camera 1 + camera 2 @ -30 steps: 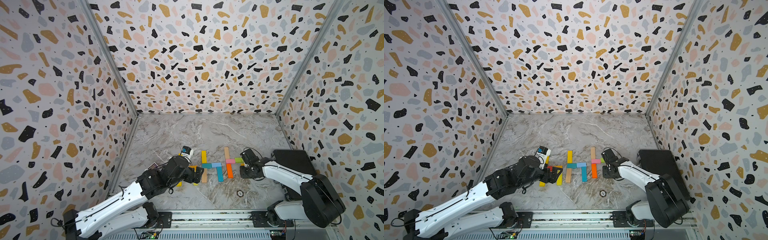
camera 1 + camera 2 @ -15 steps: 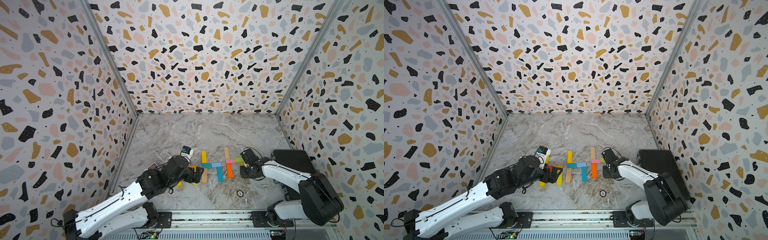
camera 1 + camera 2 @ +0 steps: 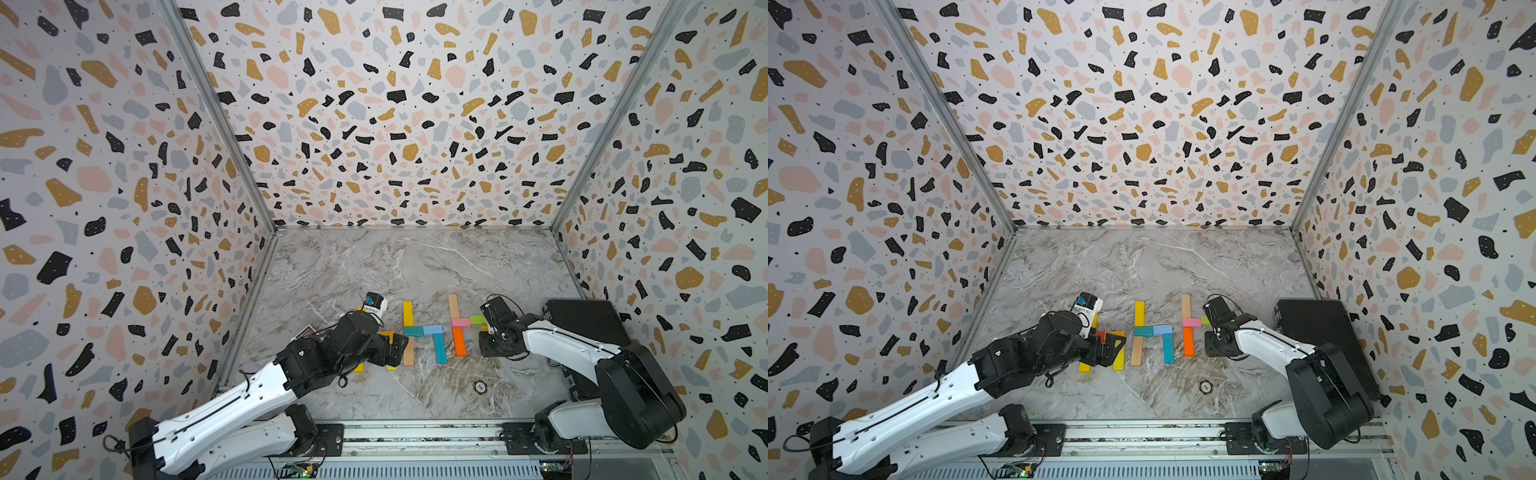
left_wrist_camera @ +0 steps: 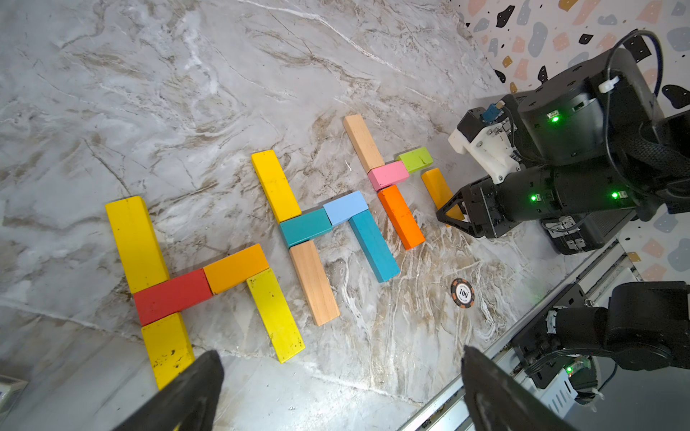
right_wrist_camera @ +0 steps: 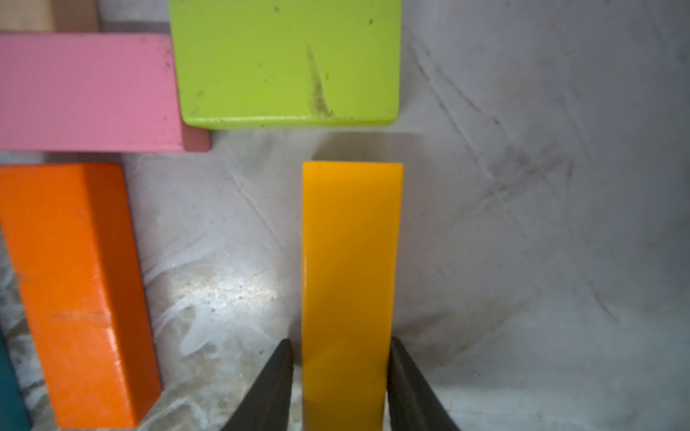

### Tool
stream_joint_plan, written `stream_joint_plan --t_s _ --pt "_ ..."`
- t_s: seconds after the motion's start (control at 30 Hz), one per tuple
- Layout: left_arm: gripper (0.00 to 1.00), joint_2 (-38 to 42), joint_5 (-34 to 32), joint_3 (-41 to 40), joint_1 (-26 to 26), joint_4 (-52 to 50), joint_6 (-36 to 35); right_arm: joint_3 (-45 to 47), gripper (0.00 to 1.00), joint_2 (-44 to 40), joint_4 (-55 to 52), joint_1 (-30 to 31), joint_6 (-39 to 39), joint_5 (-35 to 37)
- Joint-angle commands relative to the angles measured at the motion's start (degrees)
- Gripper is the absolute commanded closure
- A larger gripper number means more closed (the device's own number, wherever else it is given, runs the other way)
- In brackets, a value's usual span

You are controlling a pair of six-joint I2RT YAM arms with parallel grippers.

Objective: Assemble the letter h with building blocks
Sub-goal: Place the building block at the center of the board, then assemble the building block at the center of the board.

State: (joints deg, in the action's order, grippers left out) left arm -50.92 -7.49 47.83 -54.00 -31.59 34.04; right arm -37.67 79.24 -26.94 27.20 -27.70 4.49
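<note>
right fingers (image 5: 269,388): either side of the amber bar (image 5: 351,280), slightly parted, a sliver of gap at one side
amber bar: flat on the tabletop (image 5: 522,224), its end just short of the green block (image 5: 287,63)
left fingers (image 4: 186,392): wide apart, empty

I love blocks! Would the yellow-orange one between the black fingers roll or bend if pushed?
The yellow-orange block has flat faces and square edges, so it should slide, not roll. It looks like solid painted wood, so probably stiff.

far marble floor (image 3: 415,266) open — near side crowded (3 block groups (image 3: 432,329), poker chip (image 3: 481,387)).
</note>
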Motion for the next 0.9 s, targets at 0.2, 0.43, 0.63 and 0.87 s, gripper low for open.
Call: stream_joint_plan --t_s 0.2,0.43,0.63,0.87 --pt "0.01 -0.1 1.2 1.4 0.5 2.3 -0.6 -0.9 0.37 -3.7 -1.4 -0.2 -0.3 1.0" --pt "0.01 0.2 1.3 1.7 0.5 2.3 -0.4 -2.2 0.26 -14.8 -4.9 -0.2 -3.7 -1.5" --pt "0.01 2.7 0.3 0.8 0.5 1.9 -0.5 -1.0 0.26 -20.0 -8.3 -0.3 -9.5 -11.7" --pt "0.01 5.0 -0.3 -0.6 0.6 2.6 -0.5 1.8 0.24 -21.5 -8.6 -0.3 -14.2 -18.8"
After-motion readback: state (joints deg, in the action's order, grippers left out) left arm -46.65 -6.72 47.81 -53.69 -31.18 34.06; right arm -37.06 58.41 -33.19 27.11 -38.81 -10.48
